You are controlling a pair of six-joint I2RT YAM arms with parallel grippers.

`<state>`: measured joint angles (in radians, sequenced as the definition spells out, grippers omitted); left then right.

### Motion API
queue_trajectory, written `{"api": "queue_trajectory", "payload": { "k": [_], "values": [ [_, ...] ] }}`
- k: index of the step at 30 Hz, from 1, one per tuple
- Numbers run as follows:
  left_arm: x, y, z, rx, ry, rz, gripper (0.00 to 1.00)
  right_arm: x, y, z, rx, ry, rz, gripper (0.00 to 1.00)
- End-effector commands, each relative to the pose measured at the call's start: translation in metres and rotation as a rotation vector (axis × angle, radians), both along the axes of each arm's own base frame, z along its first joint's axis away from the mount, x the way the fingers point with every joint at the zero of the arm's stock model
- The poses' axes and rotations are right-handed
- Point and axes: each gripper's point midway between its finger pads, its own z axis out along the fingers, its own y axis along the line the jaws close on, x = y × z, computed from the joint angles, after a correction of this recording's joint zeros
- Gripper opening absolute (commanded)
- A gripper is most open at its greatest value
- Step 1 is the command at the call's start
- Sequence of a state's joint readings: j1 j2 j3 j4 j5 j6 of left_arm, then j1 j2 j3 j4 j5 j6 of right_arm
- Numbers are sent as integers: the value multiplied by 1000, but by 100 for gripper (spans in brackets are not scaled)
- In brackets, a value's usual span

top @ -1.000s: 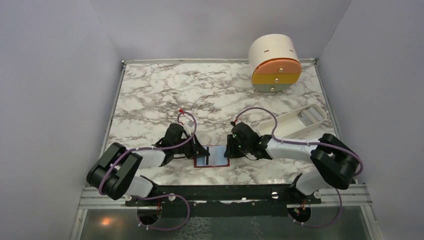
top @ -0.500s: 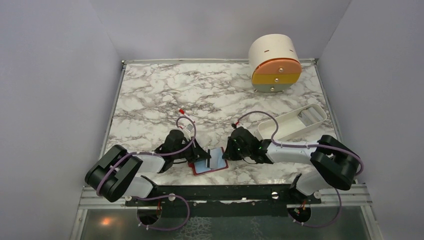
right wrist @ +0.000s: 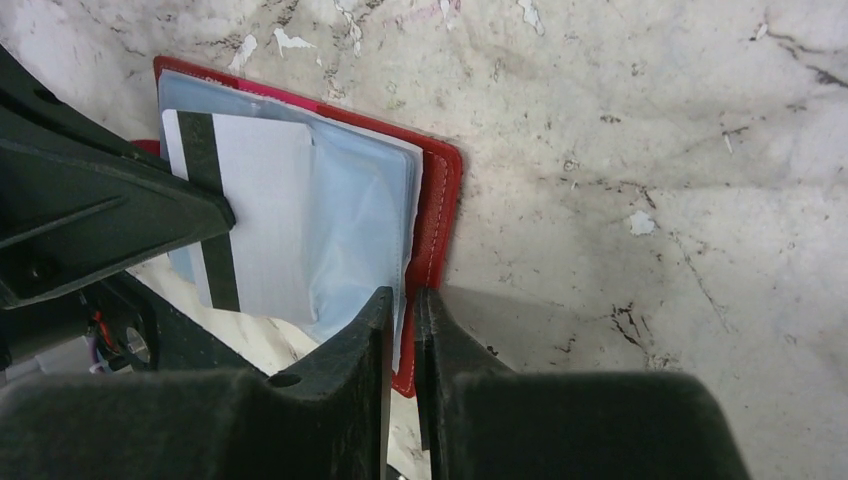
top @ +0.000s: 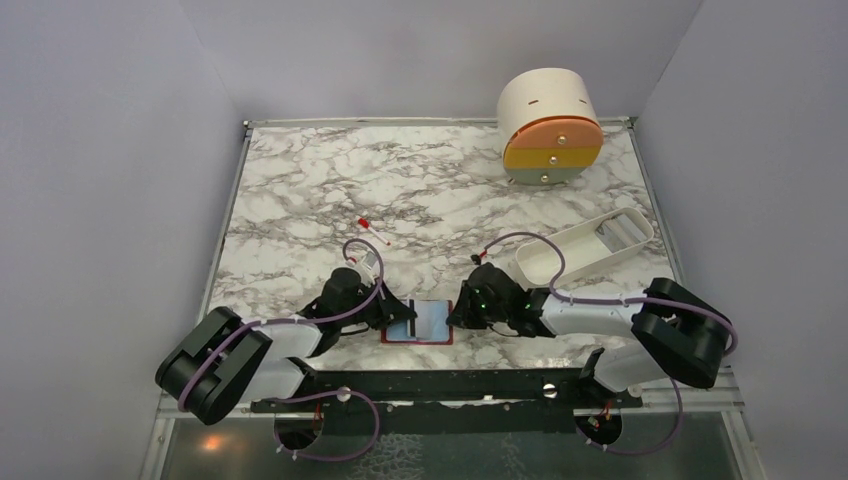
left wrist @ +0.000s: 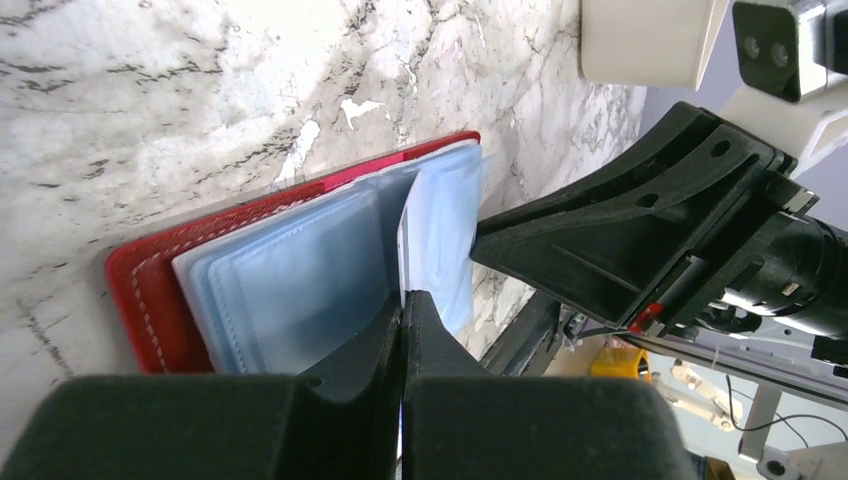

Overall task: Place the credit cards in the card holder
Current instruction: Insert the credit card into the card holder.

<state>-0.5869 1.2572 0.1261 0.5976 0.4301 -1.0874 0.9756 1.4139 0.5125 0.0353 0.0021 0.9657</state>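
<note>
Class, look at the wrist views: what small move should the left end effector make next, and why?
Probably ease the card into the clear sleeve: the left end effector grips the card's edge, the right end effector pinches the sleeve, and the card overhangs the card holder.

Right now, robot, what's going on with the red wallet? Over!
Left gripper shut on white striped card. Right gripper shut on clear sleeve. Card holder open, flat. Nothing blocking.
</note>
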Motion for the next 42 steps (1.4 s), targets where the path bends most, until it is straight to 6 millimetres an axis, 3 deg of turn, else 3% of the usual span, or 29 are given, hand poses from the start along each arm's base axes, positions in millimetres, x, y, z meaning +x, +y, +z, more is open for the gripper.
{"api": "queue_trajectory", "payload": {
  "k": [1, 12, 24, 36, 42],
  "values": [
    [5, 12, -10, 61, -27, 58, 0, -18, -15, -14, -57, 59, -9, 12],
    [1, 13, -12, 68, -39, 39, 0, -25, -13, -16, 9, 108, -80, 13],
    [-20, 10, -14, 55, -55, -94, 0, -19, -9, -12, 2, 91, -83, 13],
    [-13, 2, -10, 68, -111, -144, 0, -19, -9, -13, -3, 94, -88, 13],
    [-16, 1, -6, 70, -127, -176, 0, -11, -13, -2, -52, 39, -71, 14]
  ]
}}
